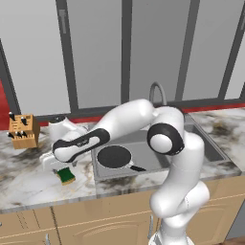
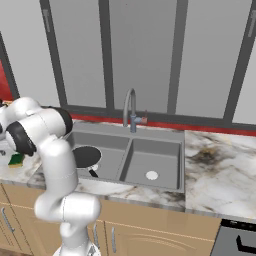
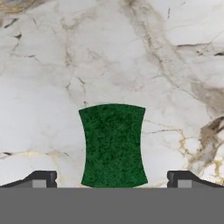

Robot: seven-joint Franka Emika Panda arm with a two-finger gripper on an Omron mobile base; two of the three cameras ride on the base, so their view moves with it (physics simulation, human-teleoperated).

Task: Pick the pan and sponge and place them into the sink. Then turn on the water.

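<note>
1. Already the pan (image 1: 115, 157) is seen lying in the left basin of the sink (image 2: 150, 141), its short handle pointing toward the desk's front edge; no water is seen at the faucet (image 2: 130, 109).
2. The sponge (image 3: 113, 145) is found on the marble desk (image 3: 52, 78), directly beneath the pincer (image 3: 112, 181) and centred between its two fingertips (image 3: 41, 178).
3. The pincer's tips are held wide apart, one on each side of the sponge, with bare desk visible between each tip and the block; nothing is gripped.
4. The sponge's long axis is seen running across the line between the tips, so its narrower width is what would be spanned.
5. A straight descent is judged to be needed before closing; whether the tips are yet level with the sponge cannot be told.
</note>
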